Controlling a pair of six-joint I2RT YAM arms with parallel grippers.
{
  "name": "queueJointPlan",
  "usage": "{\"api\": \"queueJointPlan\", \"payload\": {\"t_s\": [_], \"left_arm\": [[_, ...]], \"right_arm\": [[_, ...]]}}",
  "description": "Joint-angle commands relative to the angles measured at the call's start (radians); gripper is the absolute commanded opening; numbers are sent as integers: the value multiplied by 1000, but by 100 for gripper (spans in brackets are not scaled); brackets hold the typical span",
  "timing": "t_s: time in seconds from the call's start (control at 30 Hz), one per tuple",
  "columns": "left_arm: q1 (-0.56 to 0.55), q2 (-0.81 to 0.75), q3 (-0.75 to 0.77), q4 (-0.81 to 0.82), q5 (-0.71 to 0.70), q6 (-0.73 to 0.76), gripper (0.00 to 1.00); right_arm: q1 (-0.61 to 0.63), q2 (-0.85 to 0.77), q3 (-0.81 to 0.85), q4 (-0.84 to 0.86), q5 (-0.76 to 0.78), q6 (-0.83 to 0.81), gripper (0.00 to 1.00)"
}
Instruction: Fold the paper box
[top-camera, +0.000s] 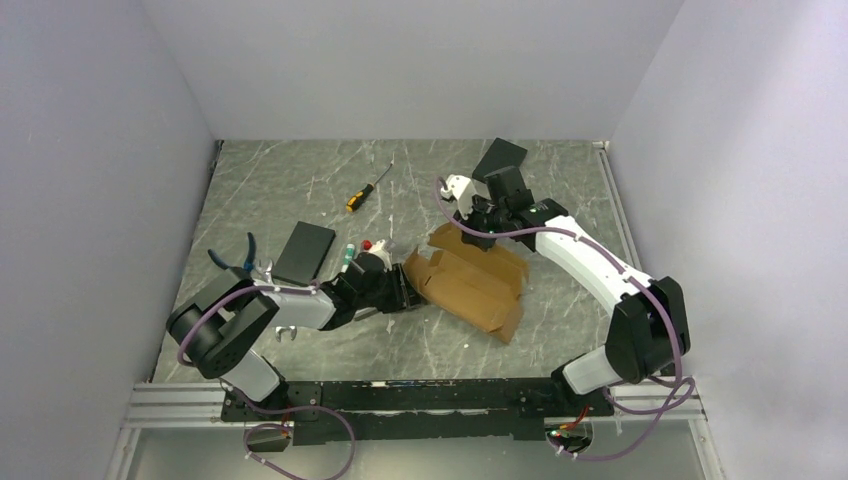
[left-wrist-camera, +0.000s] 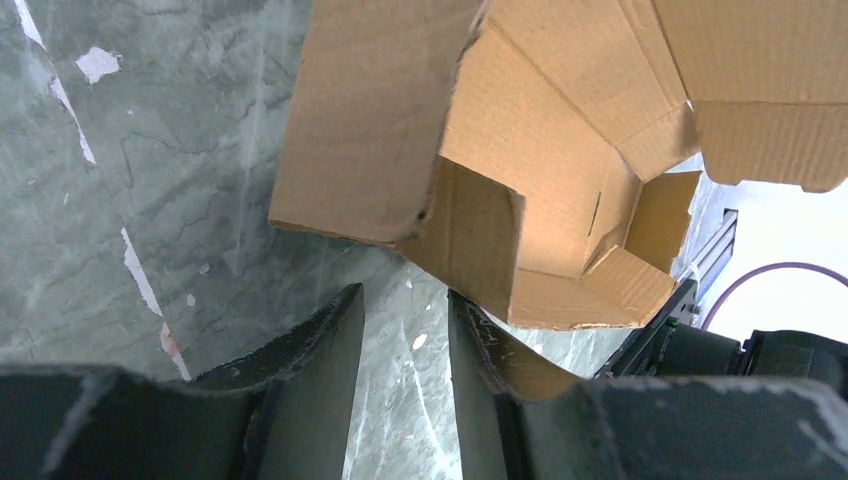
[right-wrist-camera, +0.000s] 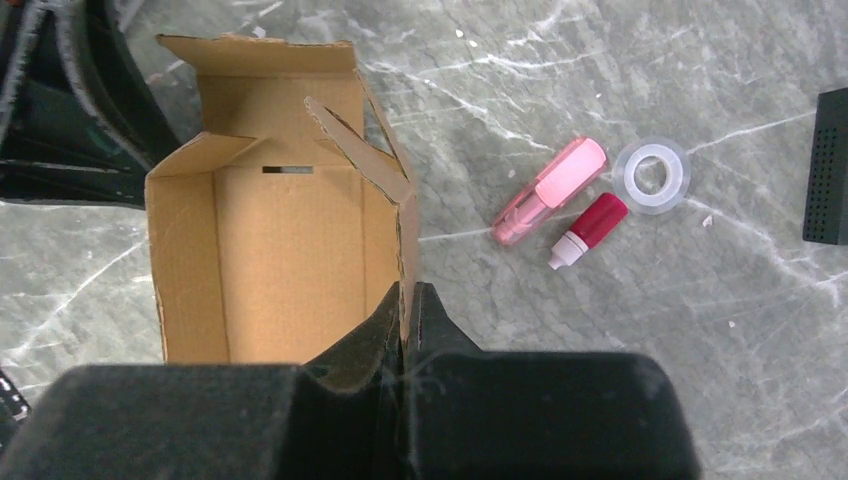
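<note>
Top external: paper box (top-camera: 470, 285) lies mid-table (top-camera: 290, 190) between the two arms, part-formed, flaps sticking out. Right wrist cam looks into its open side: tan walls, a slot in the far wall, corner flaps bent inward. Right gripper (right-wrist-camera: 405, 295) is pinched tight on the near edge of the box's right-hand wall, thin card squeezed btwn the fingers. Left gripper (left-wrist-camera: 400, 300) sits at the box's left end – fingers a narrow way apart, bare table showing btwn them, box edge just past the tips, nothing in the gap. Next to the box: pink tube (right-wrist-camera: 550, 190), small red bottle (right-wrist-camera: 590, 228) and clear tape roll (right-wrist-camera: 652, 175), all close together. Black slab (top-camera: 304, 252) near the left arm, blue-handled pliers (top-camera: 235, 258) just beside it – screwdriver (top-camera: 368, 188) further back
</note>
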Motion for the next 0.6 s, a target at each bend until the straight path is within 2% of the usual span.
{"api": "queueJointPlan", "payload": {"t_s": [0.0,0.57], "left_arm": [[-4,16,29,39,-23,-44,42],[45,89,67,74,-7,-150,43]], "right_arm": [[-2,-77,-4,25,-67,19,0],[10,-50,-30,-3,-177,15,0]]}}
